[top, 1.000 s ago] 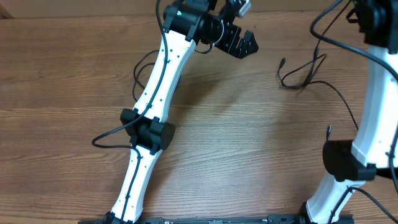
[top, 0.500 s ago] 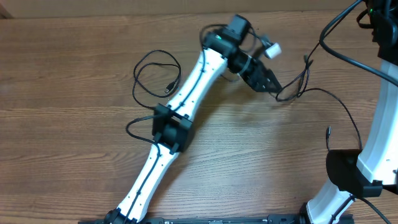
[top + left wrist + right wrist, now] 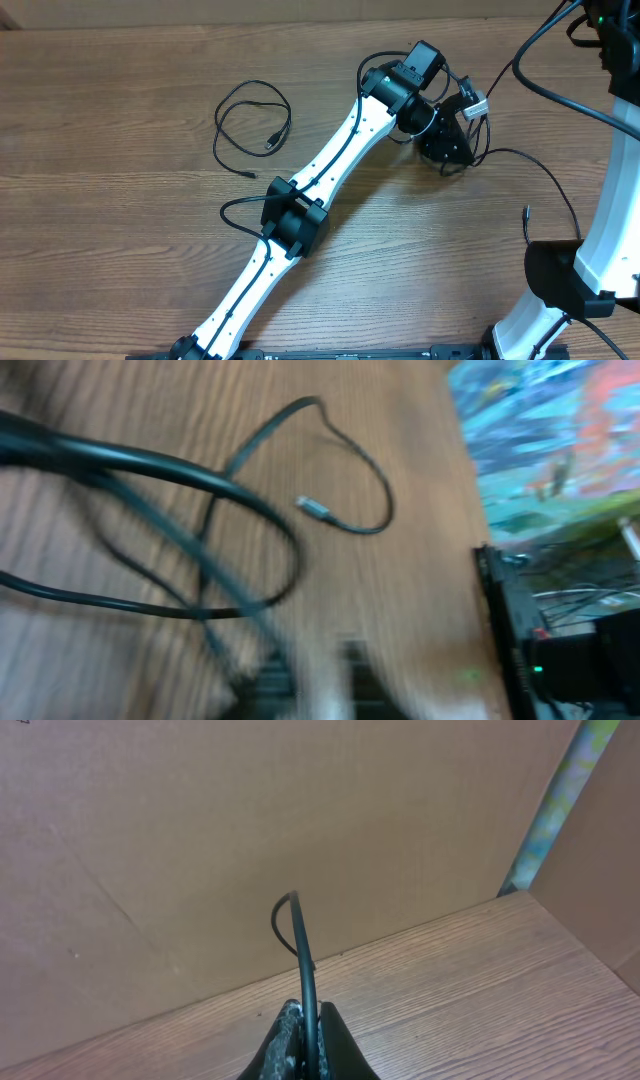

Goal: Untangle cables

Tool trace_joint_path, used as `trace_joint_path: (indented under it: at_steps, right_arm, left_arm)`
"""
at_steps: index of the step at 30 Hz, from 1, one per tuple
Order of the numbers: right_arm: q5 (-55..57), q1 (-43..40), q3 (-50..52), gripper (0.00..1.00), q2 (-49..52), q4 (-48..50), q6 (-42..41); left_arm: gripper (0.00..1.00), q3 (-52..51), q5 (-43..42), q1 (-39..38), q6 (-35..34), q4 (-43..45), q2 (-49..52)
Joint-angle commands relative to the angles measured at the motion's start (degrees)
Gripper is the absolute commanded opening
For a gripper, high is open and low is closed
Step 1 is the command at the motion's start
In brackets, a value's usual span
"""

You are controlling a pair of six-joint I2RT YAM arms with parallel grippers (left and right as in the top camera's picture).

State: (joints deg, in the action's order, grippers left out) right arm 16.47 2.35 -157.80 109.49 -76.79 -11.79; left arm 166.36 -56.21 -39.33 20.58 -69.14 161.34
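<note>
Two black cables show from overhead. One lies loose in a loop (image 3: 250, 120) at the left. A second cable (image 3: 545, 170) runs from my left gripper (image 3: 452, 158) toward the right arm, its plug (image 3: 525, 212) lying on the wood. In the blurred left wrist view, the left gripper (image 3: 310, 665) hovers low over crossing cable strands (image 3: 200, 480) and a plug end (image 3: 312, 508); I cannot make out how its jaws stand. My right gripper (image 3: 308, 1025) is shut on a cable (image 3: 300, 940) that rises from its fingers and curls over.
The wooden table (image 3: 120, 220) is crossed diagonally by the left arm (image 3: 300, 215). The right arm's white link (image 3: 610, 200) stands at the right edge. A cardboard wall (image 3: 200, 840) backs the table. Dark equipment (image 3: 560, 640) sits beyond the table edge.
The left arm has swung right and down from the table's back to the cable near the right arm. The looped cable at the left is now uncovered. The right arm holds still.
</note>
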Motion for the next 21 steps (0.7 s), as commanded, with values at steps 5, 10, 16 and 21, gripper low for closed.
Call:
trace_joint_path:
  at_steps: [5,10,16,21]
  right_arm:
    - [1.4,0.2,-0.5,0.04,-2.4,0.4,0.1]
    - [10.5,0.1,-0.5,0.04,-3.1,1.9,0.3]
    - [22.5,0.1,-0.5,0.04,-3.2,2.2,2.9]
    - [32.0,0.1,-0.5,0.04,-3.2,2.9,3.6]
  left_arm:
    - [0.04,0.6,8.3,1.6,-2.0,0.2,-0.3]
    - [0.04,0.6,13.2,5.7,-11.8,0.0,-0.3]
    - [0.04,0.7,13.2,14.0,-18.1,-2.3,-1.0]
    - [0.04,1.3,13.4,20.5,-21.1,-4.9,-1.4]
